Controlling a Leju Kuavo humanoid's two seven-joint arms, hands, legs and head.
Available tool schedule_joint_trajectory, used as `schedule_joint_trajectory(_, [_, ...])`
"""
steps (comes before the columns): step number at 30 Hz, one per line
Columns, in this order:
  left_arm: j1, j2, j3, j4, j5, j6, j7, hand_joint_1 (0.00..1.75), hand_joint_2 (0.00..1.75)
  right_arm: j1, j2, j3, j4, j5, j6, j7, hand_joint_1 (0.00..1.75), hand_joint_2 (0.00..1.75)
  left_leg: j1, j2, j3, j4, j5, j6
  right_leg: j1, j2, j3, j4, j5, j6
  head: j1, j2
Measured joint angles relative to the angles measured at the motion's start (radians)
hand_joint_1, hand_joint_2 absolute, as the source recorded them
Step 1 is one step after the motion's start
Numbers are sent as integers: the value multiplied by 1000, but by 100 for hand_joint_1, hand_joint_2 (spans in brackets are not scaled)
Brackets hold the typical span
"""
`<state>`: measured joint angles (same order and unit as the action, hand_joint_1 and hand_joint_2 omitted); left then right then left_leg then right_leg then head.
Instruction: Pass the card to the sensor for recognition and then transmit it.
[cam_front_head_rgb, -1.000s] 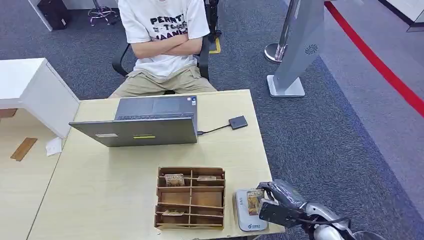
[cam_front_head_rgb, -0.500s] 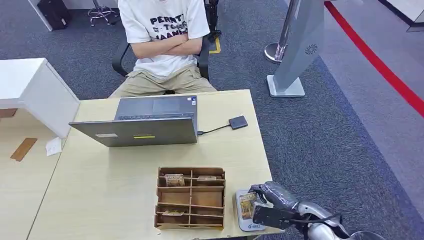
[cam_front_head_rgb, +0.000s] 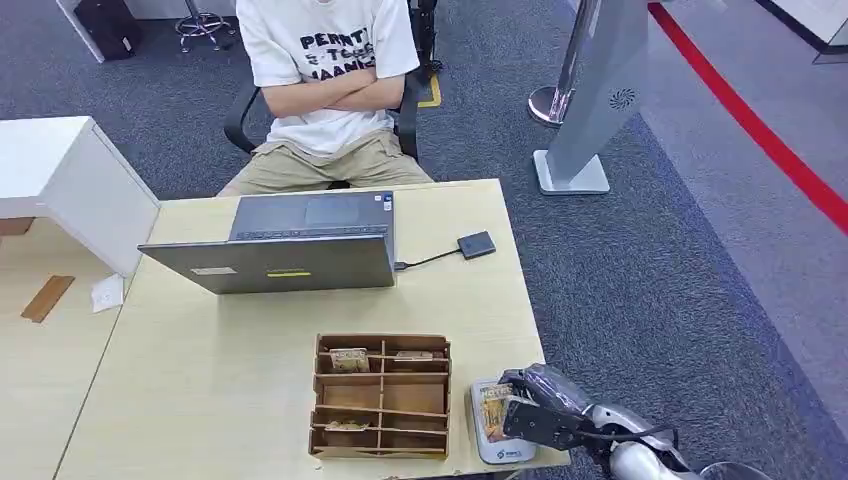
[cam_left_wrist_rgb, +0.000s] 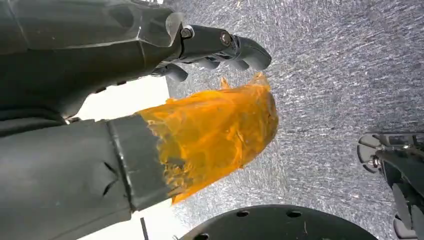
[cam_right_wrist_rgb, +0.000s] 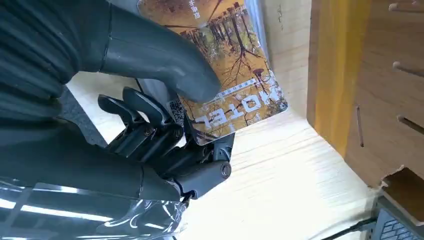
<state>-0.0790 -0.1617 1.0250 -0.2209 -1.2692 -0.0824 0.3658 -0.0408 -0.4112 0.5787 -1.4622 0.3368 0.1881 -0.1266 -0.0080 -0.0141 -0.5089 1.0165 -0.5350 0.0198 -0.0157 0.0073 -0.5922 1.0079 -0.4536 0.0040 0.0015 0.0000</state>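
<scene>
From the head camera I see my right hand (cam_front_head_rgb: 540, 405) at about five o'clock on the pale wooden table (cam_front_head_rgb: 200, 380), near its front right corner. It pinches the card (cam_front_head_rgb: 494, 412), an orange-brown piece printed with trees and the word HOTEL, and holds it flat over the grey sensor (cam_front_head_rgb: 497, 450), a small pad that lies just at three o'clock of the wooden organizer (cam_front_head_rgb: 381, 396). The right wrist camera confirms the grip: the thick thumb (cam_right_wrist_rgb: 165, 60) presses on the card's printed face while the darker fingers (cam_right_wrist_rgb: 145, 112) curl beneath it, and the organizer's wall stands close beside the card's free end. Whether the card actually touches the sensor I cannot tell from here, as the hand covers the contact. My left hand (cam_left_wrist_rgb: 150, 100) hangs over grey carpet, an orange wrapping on its thumb and its fingers open and extended with nothing in them. At eleven o'clock from the organizer sits an open laptop (cam_front_head_rgb: 280, 250), cabled to a small dark box (cam_front_head_rgb: 477, 244) at one o'clock. A person (cam_front_head_rgb: 325, 80) sits at twelve o'clock behind the table, arms folded.
</scene>
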Motion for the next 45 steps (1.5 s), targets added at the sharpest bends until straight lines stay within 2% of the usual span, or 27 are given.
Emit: schedule_joint_trajectory(45, [0, 0, 0, 0, -3, 0, 0, 0, 0, 0, 3, -5, 16, 10, -10, 9, 175, 175, 0, 0, 6, 0, 0, 0, 0, 0, 6, -1, 0, 0, 0, 0])
